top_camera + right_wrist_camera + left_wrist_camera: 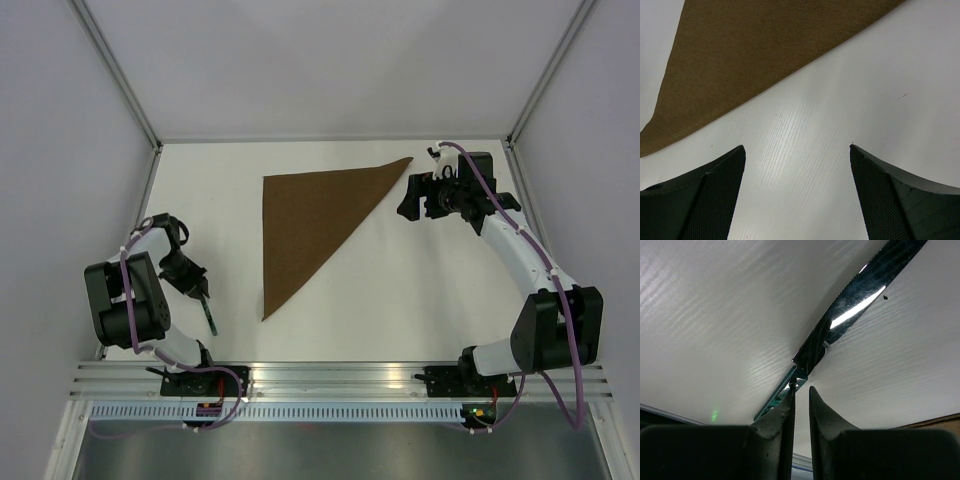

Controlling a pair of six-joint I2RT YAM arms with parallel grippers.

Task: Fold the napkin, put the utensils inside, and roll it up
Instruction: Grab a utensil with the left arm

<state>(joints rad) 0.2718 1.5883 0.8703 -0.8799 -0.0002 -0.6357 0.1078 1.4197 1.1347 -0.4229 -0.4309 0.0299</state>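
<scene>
Steel knife [850, 305] meets the left gripper's [801, 388] nearly closed jaws (grip unclear; right gripper [797, 146] gapes). Centre it before lifting.

We're looking in on a robotics lab test cell. Plain white panels [300, 60] box it in, framed by aluminium struts [112, 65] rising beyond the right jaws and outside the left jaws. Beneath both sets of jaws lies a white table [420, 300]. Behind them a slotted aluminium rail [340, 372] carries the bolted arm bases [445, 380], with purple cables [577, 395] looping off them.
</scene>
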